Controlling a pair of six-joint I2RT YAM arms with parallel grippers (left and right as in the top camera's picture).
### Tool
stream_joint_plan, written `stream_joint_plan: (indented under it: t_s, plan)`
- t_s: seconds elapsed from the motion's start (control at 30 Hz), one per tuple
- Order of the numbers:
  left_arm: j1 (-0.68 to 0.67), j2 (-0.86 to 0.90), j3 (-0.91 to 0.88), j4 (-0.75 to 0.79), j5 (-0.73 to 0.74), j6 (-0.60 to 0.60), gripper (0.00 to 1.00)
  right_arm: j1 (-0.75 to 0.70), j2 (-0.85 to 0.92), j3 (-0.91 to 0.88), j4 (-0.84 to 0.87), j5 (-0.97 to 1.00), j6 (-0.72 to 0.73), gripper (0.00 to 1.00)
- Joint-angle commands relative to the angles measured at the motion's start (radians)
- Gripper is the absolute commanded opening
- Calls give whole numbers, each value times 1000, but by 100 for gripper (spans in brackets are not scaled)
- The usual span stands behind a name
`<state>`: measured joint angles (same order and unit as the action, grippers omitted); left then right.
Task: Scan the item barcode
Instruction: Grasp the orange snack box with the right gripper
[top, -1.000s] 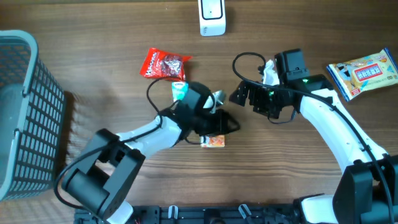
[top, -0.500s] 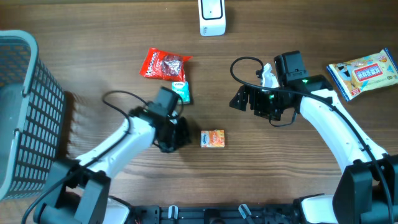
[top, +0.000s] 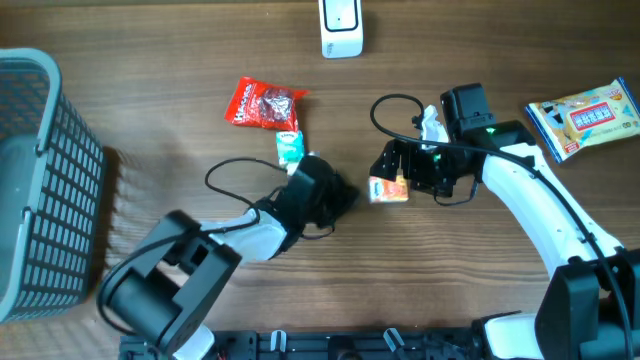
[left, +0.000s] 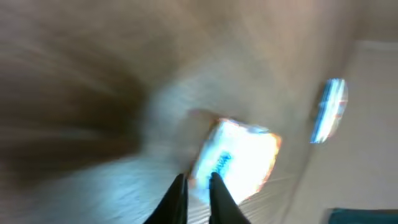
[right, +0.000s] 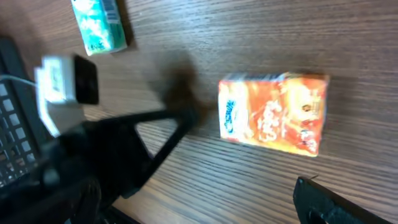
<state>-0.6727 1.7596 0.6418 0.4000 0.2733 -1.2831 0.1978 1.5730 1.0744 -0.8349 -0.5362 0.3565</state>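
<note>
We see the orange box (right: 273, 121) lying flat on the surface (top: 200, 120), just at 3 o'clock of the left gripper (left: 197, 180), whose jaws are nearly together and empty. The right gripper (top: 398, 172) is spread wide at the box's 1 o'clock, close by, gripping nothing. The scanner (top: 340, 28) sits well apart at 12 o'clock.

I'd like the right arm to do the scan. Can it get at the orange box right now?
Probably yes. The orange box lies flat on the table, right by the open right gripper; the shut left gripper points at it from the side, apparently not touching.
</note>
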Motion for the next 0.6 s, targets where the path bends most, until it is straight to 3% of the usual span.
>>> stream_joint_plan:
  t_s: [0.0, 0.07, 0.1, 0.2, 0.23, 0.27, 0.4, 0.57]
  plan:
    - [10, 39, 4, 70, -25, 37, 7, 2, 11, -3, -18, 21, -16, 100]
    - [52, 6, 5, 69, 39, 175, 7, 2, 11, -3, -32, 31, 10, 100]
    - [97, -40, 5, 48, 97, 248, 10, 2, 11, -3, -50, 88, 100, 100]
    - [211, -179, 5, -123, 109, 315, 32, 2, 11, -3, -61, 162, 343, 100]
    - [273, -239, 5, -278, 45, 315, 75, 2, 11, -3, -60, 163, 480, 99]
    - [295, -252, 5, -351, 8, 315, 100, 2, 11, -4, -60, 164, 545, 99]
    - [317, -248, 5, -542, -62, 314, 100, 2, 11, -178, 71, 154, 869, 99]
    - [317, -248, 5, -551, -62, 314, 100, 2, 11, -346, 344, 60, 954, 97]
